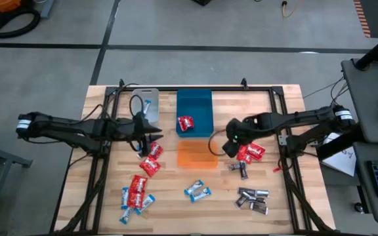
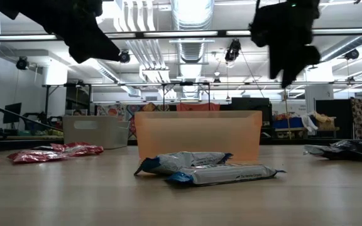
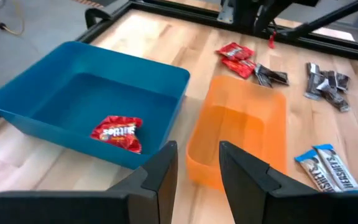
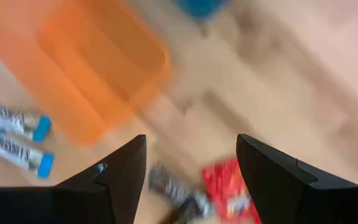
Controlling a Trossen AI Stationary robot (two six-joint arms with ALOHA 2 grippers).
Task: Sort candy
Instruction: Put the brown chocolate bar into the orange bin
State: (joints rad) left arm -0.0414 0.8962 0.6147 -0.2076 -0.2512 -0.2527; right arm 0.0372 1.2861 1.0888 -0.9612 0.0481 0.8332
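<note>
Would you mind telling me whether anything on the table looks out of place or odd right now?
Nothing looks damaged or spilled. Sorting has barely started: one red candy lies in the blue bin, the orange bin holds nothing, and mixed candies are loose on the table.

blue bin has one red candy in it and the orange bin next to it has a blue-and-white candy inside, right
Not quite. The blue bin does hold one red candy, but the orange bin beside it is empty. The left wrist view shows its bare floor; the blue-and-white candies lie on the table outside it.
</note>
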